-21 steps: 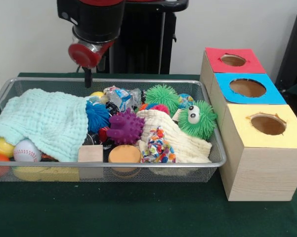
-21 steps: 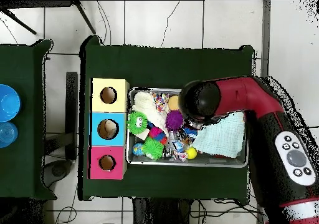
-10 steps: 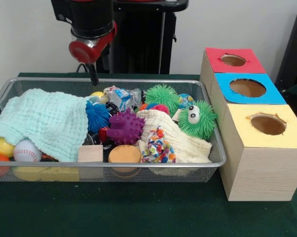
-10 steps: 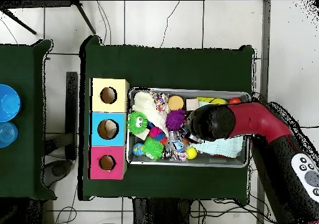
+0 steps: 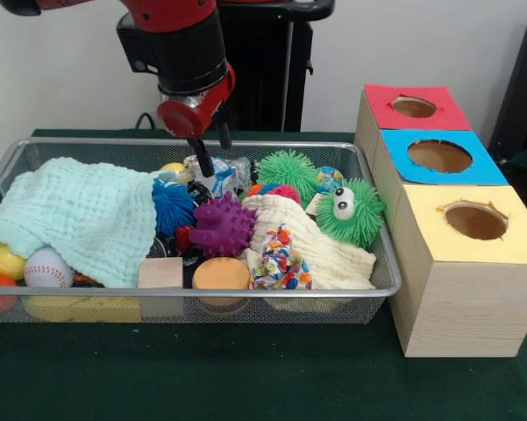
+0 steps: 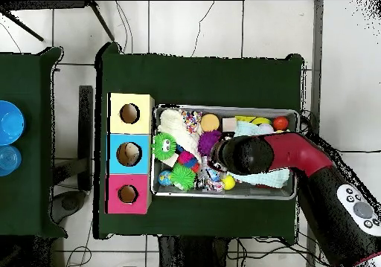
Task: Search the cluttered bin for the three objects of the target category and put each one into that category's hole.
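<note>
A red and black robot arm's gripper point(image 5: 210, 151) hangs with its two dark fingers spread apart, empty, above crinkled clear plastic wrappers point(image 5: 217, 173) at the back of a wire mesh bin point(image 5: 379, 237) on a green-covered worktop point(image 5: 245, 377). Inside the bin, a pale mint waffle-weave cloth point(image 5: 74, 215) covers the left side, beside a blue spiky ball point(image 5: 172, 207), a purple spiky ball point(image 5: 222, 225) and a cream knitted cloth point(image 5: 309, 250). A green fuzzy toy with googly eyes point(image 5: 351, 210) sits near the bin's right wall. Just beside the bin stand three wooden boxes with round holes, topped red point(image 5: 415, 107), blue point(image 5: 438, 157) and yellow point(image 5: 473, 223).
</note>
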`<action>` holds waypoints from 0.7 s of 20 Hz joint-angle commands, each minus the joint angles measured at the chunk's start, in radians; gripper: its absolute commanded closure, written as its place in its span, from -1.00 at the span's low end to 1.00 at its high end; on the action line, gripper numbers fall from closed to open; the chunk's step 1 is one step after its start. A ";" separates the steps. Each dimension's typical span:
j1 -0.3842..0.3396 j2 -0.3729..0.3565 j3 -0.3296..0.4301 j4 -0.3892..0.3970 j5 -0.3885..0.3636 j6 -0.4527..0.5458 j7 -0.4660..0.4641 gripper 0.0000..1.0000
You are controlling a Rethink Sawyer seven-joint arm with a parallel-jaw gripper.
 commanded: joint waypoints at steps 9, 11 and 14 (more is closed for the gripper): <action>0.096 0.018 -0.074 -0.006 -0.191 0.053 -0.078 -1.00; 0.111 0.018 -0.089 -0.014 -0.206 0.064 -0.072 -1.00; 0.126 0.023 -0.105 -0.019 -0.214 0.079 -0.068 -1.00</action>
